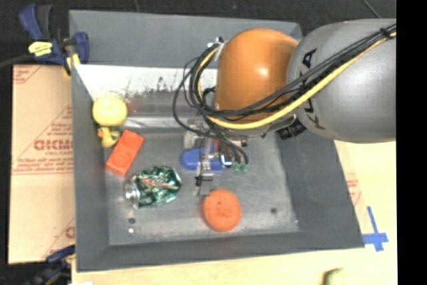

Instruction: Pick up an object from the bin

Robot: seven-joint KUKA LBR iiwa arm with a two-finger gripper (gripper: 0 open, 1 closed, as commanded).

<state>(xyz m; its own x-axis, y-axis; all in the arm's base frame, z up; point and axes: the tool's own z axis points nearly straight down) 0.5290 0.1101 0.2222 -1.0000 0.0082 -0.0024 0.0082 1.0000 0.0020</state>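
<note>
Camera view: gripper (204,171) low at mid-bin, under the orange wrist cover (253,70). A small blue object (190,159) lies right against it on the view's left. We cannot tell whether the gripper is open or closed. Orange ball (221,209) sits just below. Crushed green can (155,186), orange block (125,152) and yellow toy (109,113) lie further left.

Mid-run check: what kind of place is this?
Likely a robotics lab's bin-picking test cell: a KUKA arm hangs over a grey metal bin of mismatched loose things, such as a crushed can and an orange block.
</note>
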